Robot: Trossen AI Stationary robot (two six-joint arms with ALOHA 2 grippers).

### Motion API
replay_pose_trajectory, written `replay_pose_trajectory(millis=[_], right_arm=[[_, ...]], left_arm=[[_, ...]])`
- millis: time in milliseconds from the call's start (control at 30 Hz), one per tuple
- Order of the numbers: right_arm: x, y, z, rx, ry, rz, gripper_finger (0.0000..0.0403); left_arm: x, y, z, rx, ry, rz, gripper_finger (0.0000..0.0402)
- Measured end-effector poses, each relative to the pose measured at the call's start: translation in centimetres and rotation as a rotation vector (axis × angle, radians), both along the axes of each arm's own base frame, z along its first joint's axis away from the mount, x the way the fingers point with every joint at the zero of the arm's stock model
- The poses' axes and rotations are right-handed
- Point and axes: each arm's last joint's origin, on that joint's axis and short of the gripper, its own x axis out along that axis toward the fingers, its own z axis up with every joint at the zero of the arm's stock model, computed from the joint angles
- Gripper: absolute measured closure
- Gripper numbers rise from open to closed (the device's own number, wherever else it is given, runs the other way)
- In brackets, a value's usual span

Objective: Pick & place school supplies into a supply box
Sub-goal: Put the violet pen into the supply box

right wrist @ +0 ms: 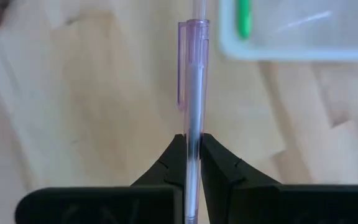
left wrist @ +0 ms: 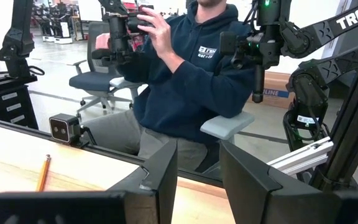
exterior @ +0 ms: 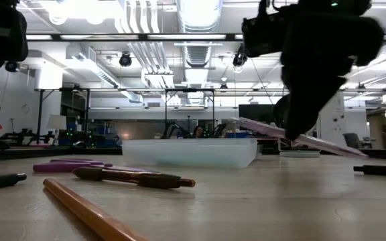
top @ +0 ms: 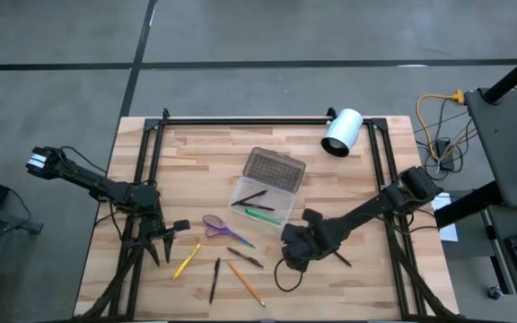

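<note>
My right gripper (right wrist: 193, 146) is shut on a clear purple pen (right wrist: 192, 74) and hovers near the supply box's near corner (right wrist: 291, 43). In the high view this gripper (top: 293, 253) is just near-right of the clear box (top: 258, 205). The box's grey dotted lid (top: 275, 168) lies open, and a green pen (top: 263, 214) and two black pens (top: 253, 196) lie inside. Purple scissors (top: 215, 226), a yellow pencil (top: 187, 260), an orange pencil (top: 245, 283) and dark pens (top: 214, 278) lie flat on the table. My left gripper (left wrist: 197, 174) is open over the table's left side (top: 155, 240). My right gripper pinches the purple pen's barrel (right wrist: 193, 127), just behind the clip, between its two fingertips. The fingers point down from above and lie across the pen. The pen (exterior: 327, 142) is lifted off the table and slants, one end lower than the other.
A white cylinder (top: 341, 132) lies at the far right of the table. Another dark pen (top: 341, 258) lies right of my right gripper. A black frame rail (top: 240, 119) runs along the far edge. A seated person (left wrist: 185, 81) is beyond the table in the left wrist view.
</note>
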Motion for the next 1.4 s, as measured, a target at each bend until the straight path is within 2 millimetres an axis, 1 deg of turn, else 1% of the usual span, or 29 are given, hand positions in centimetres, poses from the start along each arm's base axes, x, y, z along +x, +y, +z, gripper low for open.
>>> replay_pose_trajectory(millis=[133,300,433,567,733,867,1000,1200,1400], right_arm=[[0.6,-0.6,0.5,-0.054,-0.022,0.039,0.0389],[1.4,-1.0,1.0,-0.183,-0.046,0.122,0.0390],[2.4,-0.8,0.9,-0.308,-0.035,0.235,0.0390],[3.5,-0.5,1.3,-0.420,-0.033,0.330,0.0390],[4.7,-0.3,1.8,-0.596,-0.040,0.379,0.0390],[5.0,-0.6,2.0,-0.795,-0.039,0.364,0.0390],[5.0,-0.8,2.2,-0.918,-0.050,0.318,0.0390],[5.0,-0.9,2.3,-0.980,-0.051,0.304,0.0390],[5.1,-1.1,2.2,-0.987,-0.048,0.298,0.0390]], left_arm=[[0.0,0.0,0.0,0.000,-0.001,0.000,0.0297],[0.0,0.0,0.0,0.000,-0.001,0.000,0.0297],[0.0,0.0,0.0,0.000,0.000,0.000,0.0297],[0.0,0.0,0.0,0.000,-0.002,0.000,0.0297],[0.0,0.0,0.0,0.000,0.000,0.000,0.0297],[0.0,0.0,0.0,0.000,-0.001,0.000,0.0297],[0.0,0.0,0.0,0.000,-0.001,0.000,0.0297],[0.0,0.0,0.0,0.000,-0.002,0.000,0.0297],[0.0,0.0,0.0,0.000,0.000,0.000,0.0297]])
